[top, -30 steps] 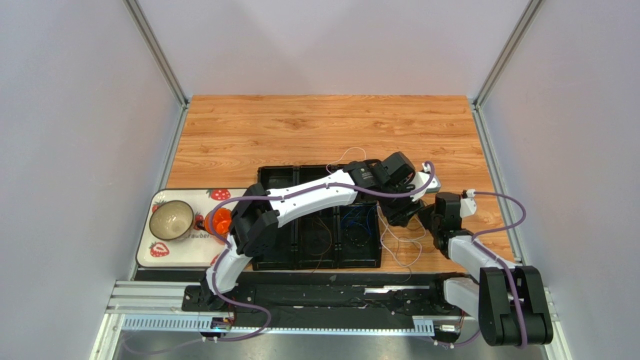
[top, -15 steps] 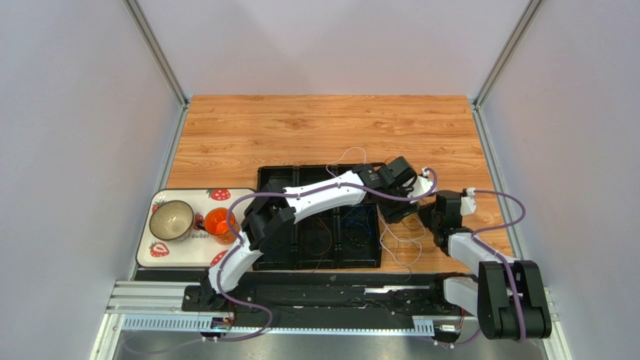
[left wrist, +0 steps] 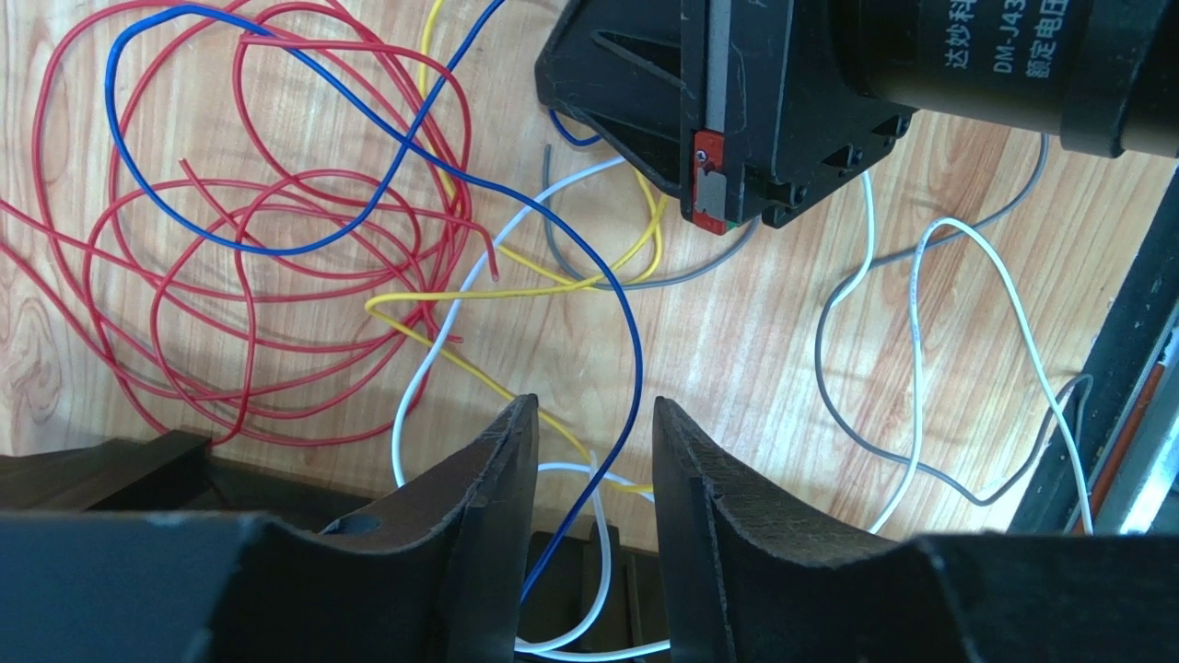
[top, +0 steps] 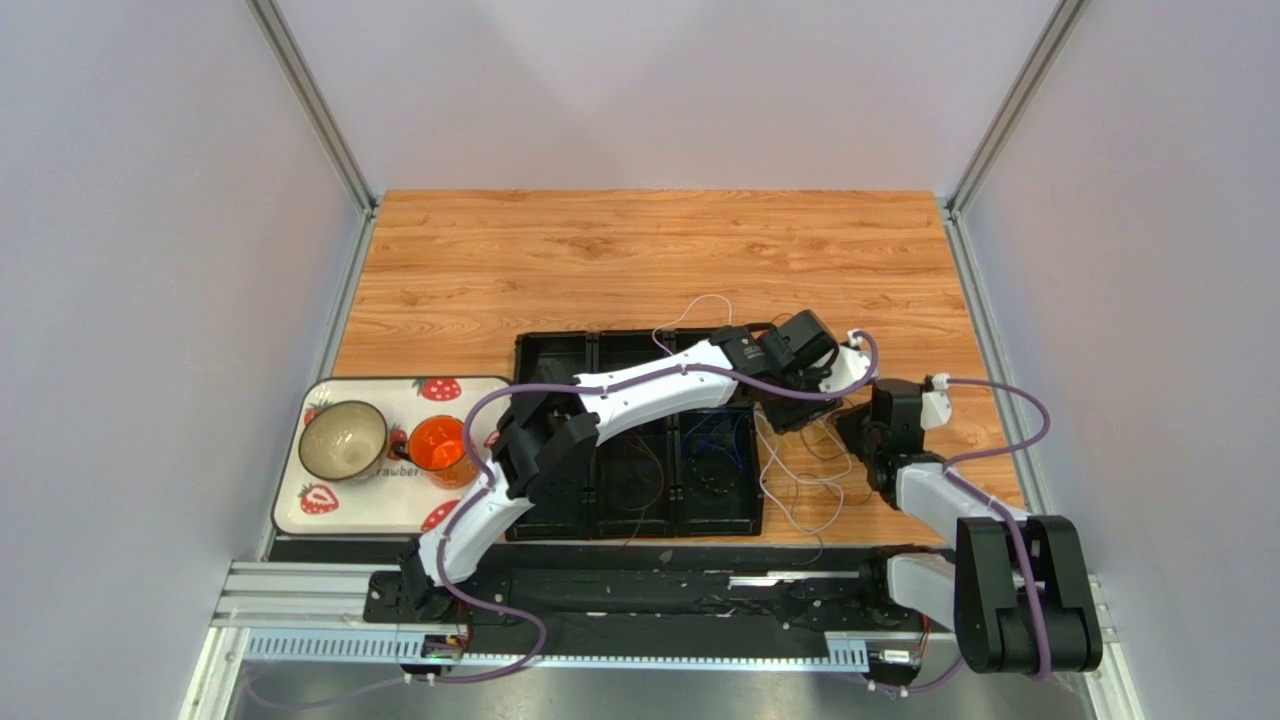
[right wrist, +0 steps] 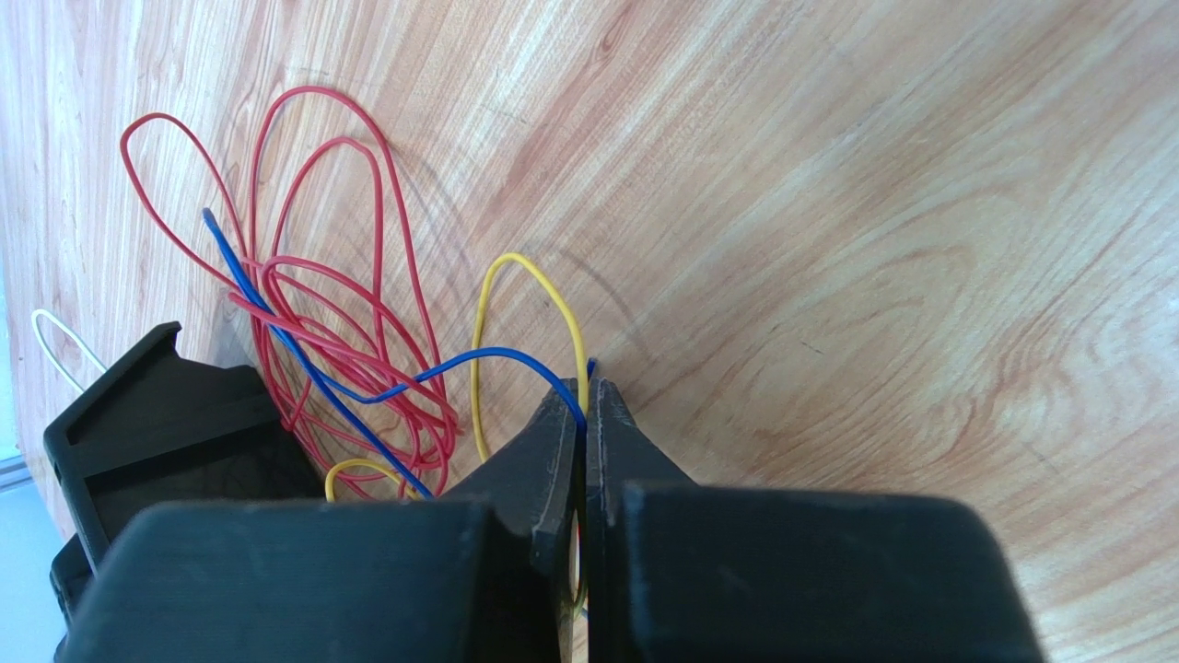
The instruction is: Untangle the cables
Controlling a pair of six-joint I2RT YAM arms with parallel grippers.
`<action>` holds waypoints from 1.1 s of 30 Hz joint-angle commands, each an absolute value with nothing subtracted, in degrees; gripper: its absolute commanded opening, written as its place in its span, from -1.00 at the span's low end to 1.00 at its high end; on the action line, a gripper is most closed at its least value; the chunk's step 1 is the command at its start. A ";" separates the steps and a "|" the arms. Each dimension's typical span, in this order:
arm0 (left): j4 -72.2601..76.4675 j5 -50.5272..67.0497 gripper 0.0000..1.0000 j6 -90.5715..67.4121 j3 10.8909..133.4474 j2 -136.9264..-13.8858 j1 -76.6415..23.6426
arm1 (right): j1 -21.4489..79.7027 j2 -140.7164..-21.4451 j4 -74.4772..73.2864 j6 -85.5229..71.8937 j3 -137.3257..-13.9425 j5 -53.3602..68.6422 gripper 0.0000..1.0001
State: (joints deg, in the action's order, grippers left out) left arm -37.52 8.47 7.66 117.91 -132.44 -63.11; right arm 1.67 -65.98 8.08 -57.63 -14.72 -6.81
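- Left fingers (left wrist: 464,504): parted, narrow gap between; nothing clamped. Blue cable (left wrist: 638,346) and white cable (left wrist: 601,539) seen passing through gap.
- Right fingers (right wrist: 551,449): pressed tight together; blue cable and yellow cable (right wrist: 479,362) pinched at tips.
- Cables (top: 796,477): loose tangle spread on desk (top: 601,255), just right of black tray (top: 549,348); some strands seen inside tray.
- Red loops (left wrist: 277,249) bunched beside left fingers.
- Right wrist housing (left wrist: 775,111) hung over tangle; strands beneath hidden.
- Bowl (top: 343,438) and orange cup (top: 439,446) set close together, at far left.
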 commanded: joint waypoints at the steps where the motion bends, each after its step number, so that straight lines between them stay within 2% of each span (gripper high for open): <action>1: -38.23 8.79 -0.13 10.19 118.65 -133.07 -64.07 | 1.67 -67.15 7.21 -57.39 -15.91 -6.94 -1.00; 4: -38.50 7.56 -0.13 10.55 117.69 -132.89 -64.07 | 1.76 -67.32 7.03 -57.30 -16.00 -6.77 -1.00; 5: -38.50 6.78 -0.04 10.81 116.82 -132.72 -64.07 | 1.58 -67.32 7.12 -57.30 -15.91 -6.77 -1.00; 7: -38.32 5.72 0.00 10.64 115.67 -132.10 -63.99 | 1.49 -67.32 7.21 -57.30 -15.82 -6.59 -1.00; 12: -34.90 5.10 0.02 9.85 110.66 -129.64 -63.99 | 0.61 -68.11 8.08 -57.04 -15.73 -4.40 -1.00; 15: -33.14 4.75 -0.10 9.49 109.34 -129.02 -64.07 | -1.58 -68.82 8.88 -57.04 -15.56 -2.82 -1.00; 16: -32.79 4.22 -0.26 9.14 109.34 -129.20 -63.99 | -1.67 -68.99 9.05 -57.04 -15.64 -2.55 -1.00; 18: -32.35 4.04 -0.40 8.97 109.60 -129.29 -63.98 | -1.67 -68.99 9.23 -56.87 -15.56 -2.29 -1.00; 19: -32.08 4.30 -0.57 8.62 110.03 -129.37 -64.07 | -1.67 -68.99 9.23 -56.87 -15.56 -2.20 -1.00; 21: -32.17 4.48 -0.74 8.53 110.48 -129.37 -63.99 | -1.67 -68.99 9.23 -56.78 -15.56 -2.11 -1.00; 22: -32.25 3.87 -0.98 8.18 111.26 -129.37 -64.07 | -1.67 -68.99 9.23 -56.78 -15.56 -1.94 -1.00; 33: -35.24 4.47 -1.00 5.45 116.63 -124.64 -63.55 | -1.67 -70.05 9.49 -56.16 -16.08 -1.05 -1.00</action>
